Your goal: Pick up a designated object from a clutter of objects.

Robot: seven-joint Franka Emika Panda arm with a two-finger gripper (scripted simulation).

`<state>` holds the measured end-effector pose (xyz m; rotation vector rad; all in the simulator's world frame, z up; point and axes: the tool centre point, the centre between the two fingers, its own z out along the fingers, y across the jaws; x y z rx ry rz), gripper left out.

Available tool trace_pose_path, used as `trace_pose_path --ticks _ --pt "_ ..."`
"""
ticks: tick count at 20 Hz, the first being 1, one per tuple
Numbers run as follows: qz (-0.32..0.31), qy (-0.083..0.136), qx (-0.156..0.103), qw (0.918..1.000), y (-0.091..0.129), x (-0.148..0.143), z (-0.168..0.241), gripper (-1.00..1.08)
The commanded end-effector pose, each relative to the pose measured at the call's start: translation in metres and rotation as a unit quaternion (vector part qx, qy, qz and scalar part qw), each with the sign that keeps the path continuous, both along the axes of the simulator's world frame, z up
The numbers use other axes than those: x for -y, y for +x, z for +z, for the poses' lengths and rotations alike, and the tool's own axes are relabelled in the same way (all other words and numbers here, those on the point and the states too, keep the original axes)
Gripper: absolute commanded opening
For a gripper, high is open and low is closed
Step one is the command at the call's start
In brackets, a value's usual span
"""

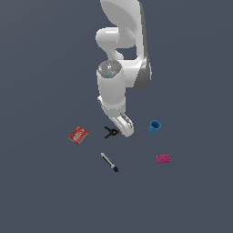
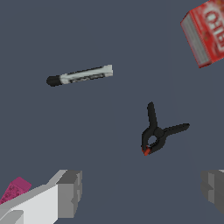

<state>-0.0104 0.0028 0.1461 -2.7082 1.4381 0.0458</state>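
Note:
The designated object, a small black spring clamp (image 1: 110, 132) with red-orange tips, lies flat on the dark grey floor. In the wrist view the clamp (image 2: 157, 131) shows as an X shape with its red tip toward the camera. My gripper (image 1: 120, 132) hovers well above the floor, up and to the side of the clamp on the exterior view's right. The wrist view shows the gripper (image 2: 141, 192) open, with its grey fingers (image 2: 69, 192) spread wide and nothing between them. The clamp sits well below the gap, apart from both fingers.
The clutter lies scattered around. A flat red box (image 1: 78, 135) sits to the exterior view's left of the clamp, a blue cup (image 1: 155, 127) to its right. A black-and-grey marker (image 1: 109, 162) and a pink block (image 1: 163, 158) lie nearer the camera.

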Motion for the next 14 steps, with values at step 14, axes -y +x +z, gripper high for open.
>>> trace_pose_path --ticks 14 --pt "-0.219 -0.028 -0.015 0.9751 -0.033 0.022 -0.069 1.00"
